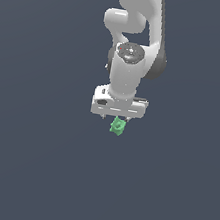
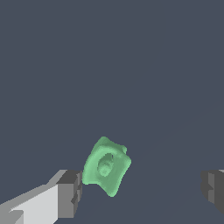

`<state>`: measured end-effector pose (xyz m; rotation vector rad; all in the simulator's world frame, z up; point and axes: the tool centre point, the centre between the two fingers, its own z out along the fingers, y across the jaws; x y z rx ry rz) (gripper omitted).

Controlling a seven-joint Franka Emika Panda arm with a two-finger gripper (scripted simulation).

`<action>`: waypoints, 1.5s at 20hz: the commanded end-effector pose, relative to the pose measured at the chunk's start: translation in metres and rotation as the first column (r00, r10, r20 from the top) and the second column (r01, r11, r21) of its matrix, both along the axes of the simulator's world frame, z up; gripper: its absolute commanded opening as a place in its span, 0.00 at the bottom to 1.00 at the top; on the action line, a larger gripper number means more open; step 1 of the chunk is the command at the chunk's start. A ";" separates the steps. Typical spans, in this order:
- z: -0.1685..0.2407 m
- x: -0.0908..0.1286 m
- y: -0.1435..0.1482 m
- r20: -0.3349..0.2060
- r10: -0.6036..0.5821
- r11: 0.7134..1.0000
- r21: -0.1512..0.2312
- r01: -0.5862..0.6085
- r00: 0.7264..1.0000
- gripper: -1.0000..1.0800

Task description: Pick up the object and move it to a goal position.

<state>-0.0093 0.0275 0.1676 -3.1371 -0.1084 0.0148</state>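
Note:
The object (image 1: 118,126) is a tiny bright green knobbly block on the dark grey floor. In the exterior view it lies just below the white gripper (image 1: 117,118), which points down right above it. In the wrist view the block (image 2: 106,166) lies between the two grey fingertips, tilted, right beside one fingertip (image 2: 70,194) and far from the other (image 2: 214,190). The gripper (image 2: 141,192) is open, with a wide gap between the fingers, and it holds nothing.
The white arm (image 1: 134,40) rises from the gripper toward the top of the exterior view. The floor (image 1: 32,160) around the block is plain dark grey, with no other objects and no goal marker in view.

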 end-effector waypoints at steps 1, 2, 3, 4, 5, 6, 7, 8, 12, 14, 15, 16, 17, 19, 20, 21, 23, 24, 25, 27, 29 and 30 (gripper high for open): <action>0.000 0.000 0.000 0.000 0.000 1.000 0.000 0.000 1.000 0.96; 0.000 0.000 0.000 0.000 0.000 1.000 0.000 0.000 1.000 0.96; 0.000 0.000 -0.001 -0.001 0.001 1.000 -0.001 -0.001 1.000 0.96; -0.001 0.001 -0.003 -0.001 0.001 1.000 -0.001 -0.001 1.000 0.96; -0.001 0.002 -0.005 -0.003 0.003 1.000 -0.002 -0.003 1.000 0.96; -0.001 0.003 -0.008 -0.004 0.004 1.000 -0.003 -0.004 1.000 0.96; -0.002 0.004 -0.012 -0.005 0.006 1.000 -0.004 -0.006 1.000 0.96; -0.002 0.004 -0.014 -0.006 0.008 1.000 -0.005 -0.008 1.000 0.96; -0.002 0.005 -0.016 -0.008 0.011 1.000 -0.006 -0.011 1.000 0.96; -0.002 0.005 -0.015 -0.007 0.008 1.000 -0.005 -0.008 1.000 0.96; -0.003 0.005 -0.015 -0.007 0.004 1.000 -0.005 -0.005 1.000 0.96; -0.004 0.004 -0.015 -0.007 -0.001 1.000 -0.005 0.001 1.000 0.96; -0.005 0.004 -0.014 -0.007 -0.007 1.000 -0.005 0.007 1.000 0.96; -0.008 0.002 -0.012 -0.006 -0.022 1.000 -0.005 0.022 1.000 0.96; -0.009 0.001 -0.011 -0.006 -0.032 0.999 -0.005 0.032 0.999 0.96; -0.011 0.000 -0.010 -0.005 -0.042 0.999 -0.005 0.042 0.999 0.96; -0.015 -0.002 -0.007 -0.004 -0.067 0.998 -0.005 0.067 0.998 0.96; -0.017 -0.004 -0.006 -0.004 -0.080 0.997 -0.004 0.080 0.997 0.96; -0.020 -0.005 -0.004 -0.003 -0.096 0.995 -0.004 0.095 0.995 0.96; -0.026 -0.008 -0.001 -0.002 -0.129 0.992 -0.004 0.129 0.992 0.96; -0.032 -0.013 0.003 -0.001 -0.167 0.986 -0.004 0.167 0.986 0.96; -0.035 -0.015 0.005 0.000 -0.188 0.982 -0.004 0.188 0.982 0.96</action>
